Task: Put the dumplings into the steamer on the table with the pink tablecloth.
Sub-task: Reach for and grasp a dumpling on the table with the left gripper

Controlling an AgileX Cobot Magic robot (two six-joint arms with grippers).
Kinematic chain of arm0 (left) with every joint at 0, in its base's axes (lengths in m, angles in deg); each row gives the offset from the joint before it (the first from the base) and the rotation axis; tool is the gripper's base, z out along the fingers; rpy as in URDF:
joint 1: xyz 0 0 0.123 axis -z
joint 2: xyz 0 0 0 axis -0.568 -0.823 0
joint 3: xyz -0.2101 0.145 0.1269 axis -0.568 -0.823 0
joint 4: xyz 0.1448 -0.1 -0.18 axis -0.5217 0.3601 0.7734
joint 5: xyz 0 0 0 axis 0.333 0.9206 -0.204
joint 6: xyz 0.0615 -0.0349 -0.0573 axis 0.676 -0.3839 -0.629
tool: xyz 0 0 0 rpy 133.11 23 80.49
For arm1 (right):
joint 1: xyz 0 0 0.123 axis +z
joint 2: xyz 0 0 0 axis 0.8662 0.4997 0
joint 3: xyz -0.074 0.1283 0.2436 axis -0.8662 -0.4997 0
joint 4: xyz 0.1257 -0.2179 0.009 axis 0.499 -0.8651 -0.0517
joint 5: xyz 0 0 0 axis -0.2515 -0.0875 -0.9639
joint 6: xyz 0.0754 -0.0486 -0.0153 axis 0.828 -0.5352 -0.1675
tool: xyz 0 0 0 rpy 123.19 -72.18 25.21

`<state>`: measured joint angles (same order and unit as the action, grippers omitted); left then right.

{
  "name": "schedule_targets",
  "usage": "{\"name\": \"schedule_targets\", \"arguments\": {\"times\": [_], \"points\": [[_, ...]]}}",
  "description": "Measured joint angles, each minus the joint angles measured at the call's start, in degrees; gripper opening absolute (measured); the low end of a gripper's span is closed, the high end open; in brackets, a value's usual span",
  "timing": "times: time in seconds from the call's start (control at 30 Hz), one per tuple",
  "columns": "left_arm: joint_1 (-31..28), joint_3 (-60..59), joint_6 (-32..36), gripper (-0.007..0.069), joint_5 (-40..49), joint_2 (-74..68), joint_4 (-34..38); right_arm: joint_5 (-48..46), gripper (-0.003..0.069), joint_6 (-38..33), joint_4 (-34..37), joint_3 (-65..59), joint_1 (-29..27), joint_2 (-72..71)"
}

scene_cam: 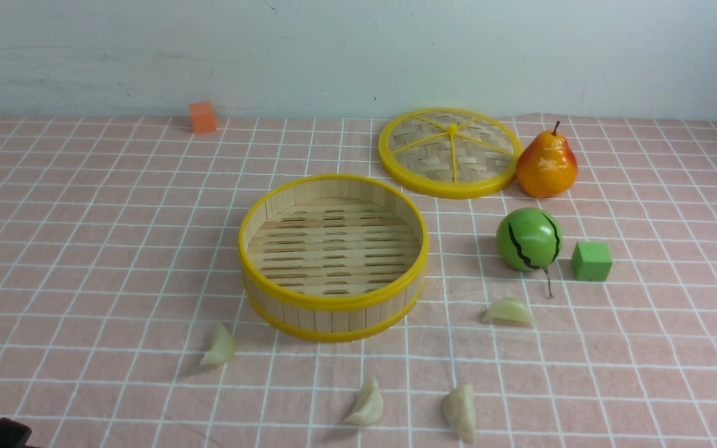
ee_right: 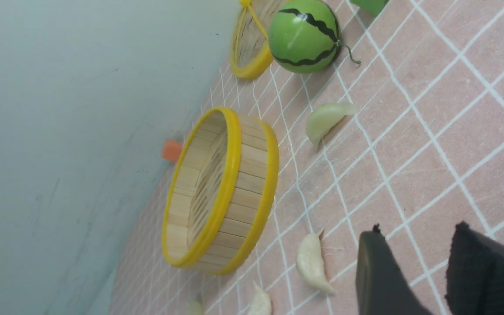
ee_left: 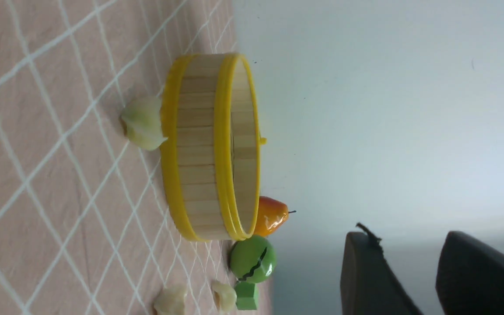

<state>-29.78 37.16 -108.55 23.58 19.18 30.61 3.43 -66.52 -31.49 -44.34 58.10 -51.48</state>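
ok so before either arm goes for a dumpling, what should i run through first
1. The steamer is uncovered and its floor is bare: ok.
2. The lid lies behind the steamer, beside the pear: ok.
3. Four dumplings are in view on the pink tablecloth, none in the steamer: ok.
4. The left jaws are apart with nothing between them: ok.
5. The right jaws are apart with nothing between them: ok.
6. The rightmost dumpling is free of the watermelon stem: ok, close but apart.
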Motion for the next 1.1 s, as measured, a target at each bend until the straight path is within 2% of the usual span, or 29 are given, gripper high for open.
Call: {"name": "schedule_targets", "arguments": {"times": [0.07, 0.1, 0.13, 0.17, 0.23, 0.3, 0.37, 0.4, 0.47, 0.5, 0.53, 0.57, 0.63, 0.67, 0.73, 0.8, 0.9, 0.97, 1.03, 1.1], "points": [[0.0, 3.0, 7.3, 0.0235, 0.3, 0.0, -0.5, -0.2, 0.0239, -4.0, 0.2, 0.0, 0.0, 0.0], [0.0, 3.4, 8.1, 0.0234, 0.3, 0.0, -0.6, -0.2, 0.0239, -4.0, 0.2, 0.0, 0.0, 0.0], [0.0, 6.8, 15.4, 0.022, 1.5, -1.0, -2.1, -0.3, 0.0239, -8.5, 1.3, 0.2, 0.0, 0.0], [0.0, 7.8, 16.2, 0.0215, 1.8, -1.2, -2.4, -0.3, 0.0239, -8.5, 1.3, 0.3, 0.0, 0.0], [0.0, 14.6, 25.1, 0.0166, 6.3, -7.5, -7.3, 0.2, 0.0233, -13.6, 1.8, 2.4, 0.0, 0.0], [0.0, 19.9, 28.9, 0.0125, 10.9, -13.6, -13.0, 1.5, 0.0208, -16.8, 1.8, 4.9, 0.0, 1.0], [0.0, 24.8, 30.5, 0.0076, 16.1, -20.5, -18.0, 2.7, 0.0141, -20.5, 1.5, 8.3, 0.0, 4.1], [0.0, 27.3, 30.8, 0.0054, 18.6, -23.6, -20.4, 2.8, 0.0114, -22.1, 1.2, 10.1, 0.0, 6.1], [0.0, 34.9, 31.3, -0.0007, 27.4, -33.1, -26.6, 2.1, 0.001, -27.5, -0.5, 15.8, 0.0, 12.8], [0.0, 36.1, 31.3, -0.0014, 28.2, -33.9, -27.1, 1.9, 0.0005, -28.6, -0.9, 17.0, 0.0, 14.2], [0.1, 40.2, 31.6, -0.0013, 33.9, -40.3, -29.9, -0.6, -0.0018, -32.8, -2.6, 22.0, 0.0, 20.0], [0.5, 43.2, 31.7, -0.0013, 39.0, -44.1, -32.1, -3.4, -0.0019, -35.9, -4.0, 25.9, 0.0, 24.6], [1.3, 45.4, 31.7, -0.0013, 41.8, -47.7, -33.2, -6.5, -0.0019, -38.4, -5.1, 29.2, 0.0, 28.5], [3.8, 48.7, 31.7, -0.0013, 44.5, -54.6, -34.9, -13.0, -0.0019, -42.4, -6.6, 34.6, 0.0, 35.6], [5.1, 49.7, 31.7, -0.0013, 44.8, -57.2, -35.9, -15.9, -0.0019, -43.7, -6.9, 37.2, 0.0, 38.8], [10.1, 52.5, 30.4, -0.0013, 44.2, -65.8, -39.4, -22.7, -0.0017, -46.0, -7.2, 41.0, 2.3, 48.6], [13.0, 55.2, 26.9, -0.0001, 44.1, -71.9, -43.2, -24.5, -0.0013, -46.7, -7.4, 41.8, 6.2, 54.2], [15.7, 58.7, 23.2, 0.0069, 45.4, -79.6, -46.4, -25.5, -0.001, -47.1, -9.6, 41.9, 13.9, 59.2], [16.6, 61.1, 21.3, 0.013, 46.0, -84.2, -47.9, -26.2, -0.0008, -47.1, -11.9, 42.0, 18.4, 61.1], [16.8, 63.4, 19.7, 0.0237, 45.9, -88.4, -48.8, -27.1, -0.0006, -46.5, -14.7, 42.0, 23.5, 62.9]]}}
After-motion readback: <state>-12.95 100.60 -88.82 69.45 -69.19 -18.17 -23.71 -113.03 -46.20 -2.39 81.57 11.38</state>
